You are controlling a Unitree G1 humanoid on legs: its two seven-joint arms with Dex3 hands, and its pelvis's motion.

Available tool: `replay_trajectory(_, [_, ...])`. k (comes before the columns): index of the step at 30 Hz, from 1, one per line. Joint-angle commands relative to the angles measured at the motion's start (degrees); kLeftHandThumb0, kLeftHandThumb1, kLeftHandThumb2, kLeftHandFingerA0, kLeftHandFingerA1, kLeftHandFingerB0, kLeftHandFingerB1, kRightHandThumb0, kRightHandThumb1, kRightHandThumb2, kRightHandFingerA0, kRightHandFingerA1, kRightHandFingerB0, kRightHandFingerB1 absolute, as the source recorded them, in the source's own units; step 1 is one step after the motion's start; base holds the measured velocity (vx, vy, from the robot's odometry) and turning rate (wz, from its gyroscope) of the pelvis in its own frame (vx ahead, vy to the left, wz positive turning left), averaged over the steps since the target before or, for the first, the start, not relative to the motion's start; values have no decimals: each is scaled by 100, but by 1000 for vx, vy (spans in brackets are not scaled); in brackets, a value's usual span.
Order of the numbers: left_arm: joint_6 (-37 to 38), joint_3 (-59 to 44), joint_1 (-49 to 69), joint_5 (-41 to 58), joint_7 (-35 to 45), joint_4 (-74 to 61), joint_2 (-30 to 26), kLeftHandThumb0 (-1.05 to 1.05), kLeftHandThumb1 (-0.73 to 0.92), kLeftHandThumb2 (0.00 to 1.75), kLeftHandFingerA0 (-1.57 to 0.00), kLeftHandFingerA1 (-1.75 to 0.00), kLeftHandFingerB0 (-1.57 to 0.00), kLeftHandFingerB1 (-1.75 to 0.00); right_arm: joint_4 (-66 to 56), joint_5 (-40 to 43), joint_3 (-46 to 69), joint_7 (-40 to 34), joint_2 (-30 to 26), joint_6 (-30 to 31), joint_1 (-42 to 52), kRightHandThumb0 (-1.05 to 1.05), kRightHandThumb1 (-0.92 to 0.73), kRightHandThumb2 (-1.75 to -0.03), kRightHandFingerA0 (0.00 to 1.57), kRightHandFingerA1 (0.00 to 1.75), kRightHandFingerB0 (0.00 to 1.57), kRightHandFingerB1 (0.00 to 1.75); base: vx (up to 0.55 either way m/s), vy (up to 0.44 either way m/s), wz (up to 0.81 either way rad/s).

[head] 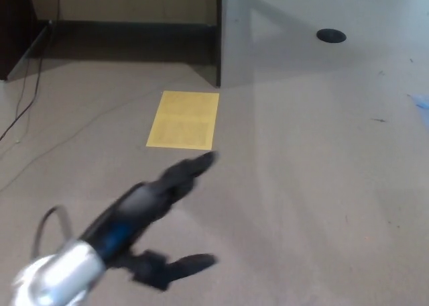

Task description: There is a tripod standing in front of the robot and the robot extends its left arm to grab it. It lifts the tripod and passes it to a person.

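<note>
Tripod unseen; blurred left hand (164,215) reaches forward over the floor (301,185), fingers apparently spread, empty

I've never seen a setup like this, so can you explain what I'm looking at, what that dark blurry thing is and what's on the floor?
This is one picture, taken from a camera on a humanoid robot's head, looking down. The dark blurred shape reaching in from the lower left is the robot's left arm, ending in the left robot hand, black, fingers spread and holding nothing. The right robot hand is out of view. Below lies a grey floor with a yellow sheet flat on it, thin cables at the left, and a small dark round spot top right. No tripod shows in this picture.
</note>
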State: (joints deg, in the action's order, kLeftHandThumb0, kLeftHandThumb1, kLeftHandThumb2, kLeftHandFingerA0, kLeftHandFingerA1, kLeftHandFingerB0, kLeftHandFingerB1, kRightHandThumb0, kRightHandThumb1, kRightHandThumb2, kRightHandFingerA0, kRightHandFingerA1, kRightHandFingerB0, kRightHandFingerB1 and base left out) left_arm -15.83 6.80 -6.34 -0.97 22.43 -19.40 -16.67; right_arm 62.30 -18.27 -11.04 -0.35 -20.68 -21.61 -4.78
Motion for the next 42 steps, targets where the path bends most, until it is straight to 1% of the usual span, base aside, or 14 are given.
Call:
replay_trajectory(1, [960, -819, 793, 575, 173, 417, -92, -65, 40, 76, 0, -13, 0, 0, 29, -28, 5, -12, -116, 37, 72, -42, -70, -61, 74, 43, 58, 39, 0, 0, 0])
replay_trajectory(7, [1767, -1358, 1598, 417, -127, 1837, 63, -57, 36, 70, -3, -40, -10, -9, 1, 29, 57, 34, -159, -34, 178, -42, -69, -60, 76, 44, 59, 39, 0, 0, 0])
replay_trajectory(8, [1949, -1431, 1626, 397, -192, 2181, 92, -49, 43, 53, -14, -33, -2, -24, 19, 29, 57, 45, -153, -6, 161, -42, -69, -60, 75, 43, 58, 39, 0, 0, 0])
replay_trajectory(9, [2038, -1641, 1627, 472, -397, 2795, 224, -26, 23, 81, -3, -48, 0, -47, 32, 18, 47, 70, -149, 72, 107, -42, -69, -60, 74, 43, 57, 38, 0, 0, 0])
replay_trajectory(10, [2111, -1699, 1622, 475, -465, 3046, 256, -25, 23, 82, -9, -51, -6, -50, 22, 17, 46, 72, -150, 81, 108, -42, -70, -60, 75, 43, 57, 38, 0, 0, 0])
replay_trajectory(13, [2369, -1846, 1567, 380, -756, 3968, 314, -23, 26, 84, -13, -52, -10, -51, 18, 7, 44, 37, -152, 80, 114, -42, -70, -61, 74, 43, 58, 38, 0, 0, 0])
replay_trajectory(14, [2506, -1859, 1529, 285, -901, 4337, 295, -47, 38, 64, -28, -43, -22, -37, 25, 2, 42, 23, -153, 57, 114, -42, -70, -61, 74, 43, 58, 39, 0, 0, 0])
replay_trajectory(20, [3083, -1893, 1260, 64, -1449, 6142, 153, -46, 38, 65, -31, -44, -28, -40, 54, -20, 18, 9, -138, 0, 74, -43, -69, -61, 75, 44, 58, 39, 0, 0, 0])
replay_trajectory(30, [3404, -1504, 1134, -306, -1697, 6947, -106, -49, 39, 67, -30, -44, -26, -39, 34, -44, -1, -49, -162, -39, 214, -43, -69, -59, 73, 42, 58, 38, 0, 0, 0])
replay_trajectory(31, [3458, -1481, 1152, -312, -1707, 7025, -104, -42, 47, 55, -34, -37, -28, -31, 34, -23, 15, -45, -166, -68, 277, -42, -69, -60, 73, 43, 58, 39, 0, 0, 0])
replay_trajectory(34, [3655, -1458, 1126, -264, -1669, 7266, -118, -49, 39, 68, -32, -46, -25, -40, 25, -28, 8, -16, -174, -22, 348, -42, -70, -60, 74, 43, 58, 38, 0, 0, 0])
replay_trajectory(35, [3695, -1470, 1111, -230, -1652, 7314, -115, -41, 47, 54, -38, -38, -29, -31, 56, -23, 11, -1, -164, 18, 330, -41, -70, -61, 74, 43, 58, 39, 0, 0, 0])
replay_trajectory(40, [3965, -1336, 1050, -385, -1848, 7547, -177, -41, 48, 55, -40, -40, -31, -32, 116, -22, 6, 63, -157, 91, 280, -43, -71, -61, 74, 42, 57, 38, 0, 0, 0])
replay_trajectory(42, [3953, -1304, 1004, -383, -1869, 7564, -183, -48, 39, 68, -33, -47, -27, -41, 102, -29, 7, 37, -166, 94, 270, -43, -70, -60, 76, 43, 57, 38, 0, 0, 0])
